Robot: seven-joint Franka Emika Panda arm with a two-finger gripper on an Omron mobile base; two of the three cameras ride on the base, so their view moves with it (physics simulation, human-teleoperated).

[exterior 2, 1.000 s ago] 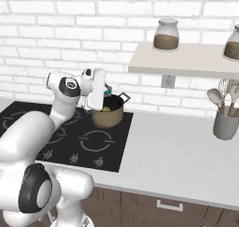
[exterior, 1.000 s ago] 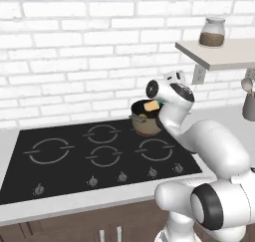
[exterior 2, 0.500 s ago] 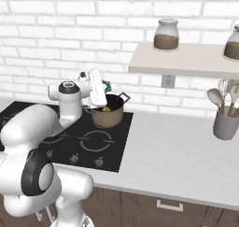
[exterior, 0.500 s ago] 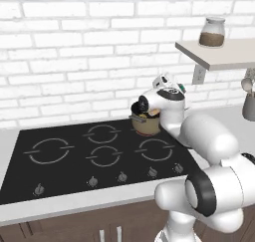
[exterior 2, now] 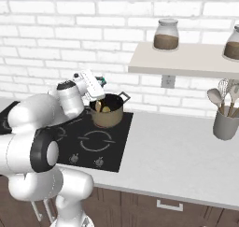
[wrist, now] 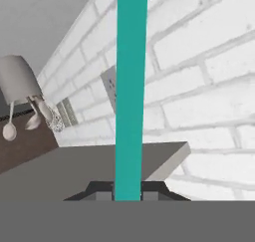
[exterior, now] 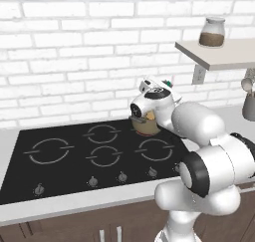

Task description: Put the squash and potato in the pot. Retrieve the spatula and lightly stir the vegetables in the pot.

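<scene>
The tan-brass pot (exterior: 147,128) (exterior 2: 110,119) stands on the back right burner of the cooktop. Inside it lies the yellow squash (exterior 2: 107,109). I cannot tell the potato apart in there. My gripper (exterior: 166,82) (exterior 2: 101,80) (wrist: 128,193) hangs just above the pot's rim, tilted, and is shut on the teal handle of the spatula (wrist: 131,86). In the hand view the handle runs straight up from between the fingertips. The spatula's blade shows below my hand, at the pot's left side in the right base view.
The black cooktop (exterior: 74,156) fills the counter's left. A grey utensil cup (exterior 2: 225,123) (exterior: 249,104) stands far right on the counter. Above it, a wall shelf (exterior 2: 186,62) carries glass jars (exterior 2: 166,34). The brick wall is close behind the pot.
My hand has swung a little to the left and tipped over the pot, still holding the spatula. Pot and camera have stayed put.
</scene>
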